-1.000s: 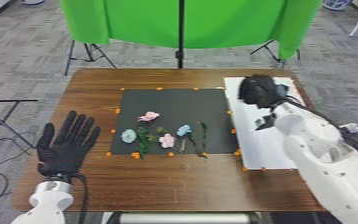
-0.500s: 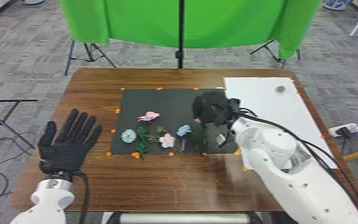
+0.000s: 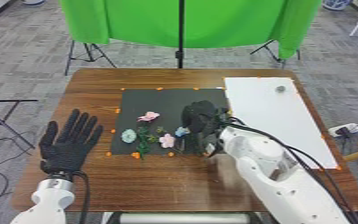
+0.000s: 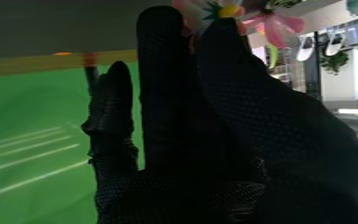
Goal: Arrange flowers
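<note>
the black-gloved right hand [image 3: 202, 116], fingers curled, is nearer — the pale blue artificial flower [image 3: 182, 131] lies just left of it on the black mat [image 3: 168, 100], stem toward the robot.

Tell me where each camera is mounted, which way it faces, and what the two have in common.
Head view: on the robot's head, looking forward and down over the brown table; both white arms show, with the left hand beside the black mat and the right hand over it.
Right wrist view: on the right arm's wrist, looking along that hand's black glove towards pink flowers.
Shared: the right hand, pink flowers and the green cloth.
</note>
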Motion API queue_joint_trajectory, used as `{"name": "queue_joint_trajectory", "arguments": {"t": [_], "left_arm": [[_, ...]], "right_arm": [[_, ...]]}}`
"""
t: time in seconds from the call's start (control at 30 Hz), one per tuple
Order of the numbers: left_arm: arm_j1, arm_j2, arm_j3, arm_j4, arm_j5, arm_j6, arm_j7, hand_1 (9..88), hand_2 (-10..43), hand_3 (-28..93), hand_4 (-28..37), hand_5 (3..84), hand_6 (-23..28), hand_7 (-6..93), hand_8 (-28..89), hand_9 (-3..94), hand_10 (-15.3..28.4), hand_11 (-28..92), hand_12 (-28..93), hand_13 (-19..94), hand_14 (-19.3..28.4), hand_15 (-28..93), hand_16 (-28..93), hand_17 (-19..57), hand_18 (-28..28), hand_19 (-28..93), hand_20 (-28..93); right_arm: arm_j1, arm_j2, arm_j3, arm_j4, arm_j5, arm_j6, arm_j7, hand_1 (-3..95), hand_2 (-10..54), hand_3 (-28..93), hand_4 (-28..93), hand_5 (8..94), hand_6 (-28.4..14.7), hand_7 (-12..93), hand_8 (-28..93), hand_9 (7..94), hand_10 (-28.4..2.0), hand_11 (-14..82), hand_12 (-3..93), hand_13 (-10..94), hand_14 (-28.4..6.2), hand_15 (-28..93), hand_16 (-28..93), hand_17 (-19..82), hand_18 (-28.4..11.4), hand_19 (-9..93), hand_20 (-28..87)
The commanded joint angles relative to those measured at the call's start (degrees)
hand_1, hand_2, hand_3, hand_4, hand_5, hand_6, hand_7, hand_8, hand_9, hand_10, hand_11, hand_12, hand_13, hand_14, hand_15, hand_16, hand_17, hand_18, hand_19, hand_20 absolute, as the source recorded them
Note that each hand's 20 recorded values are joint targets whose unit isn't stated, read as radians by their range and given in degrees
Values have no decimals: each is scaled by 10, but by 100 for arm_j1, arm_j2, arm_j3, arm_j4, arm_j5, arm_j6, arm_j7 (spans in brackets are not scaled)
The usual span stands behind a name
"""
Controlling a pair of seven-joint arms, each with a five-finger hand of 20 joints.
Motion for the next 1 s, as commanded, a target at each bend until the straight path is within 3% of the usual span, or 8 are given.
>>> {"name": "queue_joint_trajectory", "arguments": {"t": [0.03,0.47,0.57,0.93,1.0], "left_arm": [[33,-56,25,59,-81,-19,-66,248,132,768,-283,435,95,93,-86,364,149,169,90,261,156,294,-64,-79,131,318,113],[84,-70,-9,36,-112,9,-32,249,132,767,-283,437,96,92,-87,364,150,170,90,261,156,294,-65,-79,131,318,114],[118,-65,-30,22,-101,3,-13,248,132,768,-283,436,96,92,-86,364,150,170,90,261,156,295,-64,-79,131,317,114],[86,-59,-9,30,-110,0,2,249,132,769,-283,436,95,93,-87,364,149,170,90,261,157,294,-64,-78,131,318,114],[106,-73,-10,17,-65,52,-13,249,130,770,-283,436,95,94,-87,364,149,171,90,261,156,295,-64,-78,131,318,114]], "right_arm": [[-123,5,10,-88,-182,-188,57,633,-95,700,-283,702,21,212,-66,807,-93,58,326,682,-47,318,400,304,-186,806,394],[-329,239,286,-176,-24,9,280,624,-95,704,-283,683,21,201,-147,755,-100,108,266,657,-47,332,387,294,-182,798,384],[-394,265,339,-225,-50,40,248,610,-95,717,-283,630,16,194,-152,694,-112,172,187,653,-48,351,383,290,-190,805,383],[-508,329,431,-423,1,-60,309,592,-95,728,-283,582,11,180,-149,618,-112,137,145,630,-52,404,368,285,-196,816,382],[-577,376,510,-541,25,-212,361,583,-95,732,-283,570,8,177,-148,604,-112,131,143,621,-55,416,359,283,-196,816,381]]}}
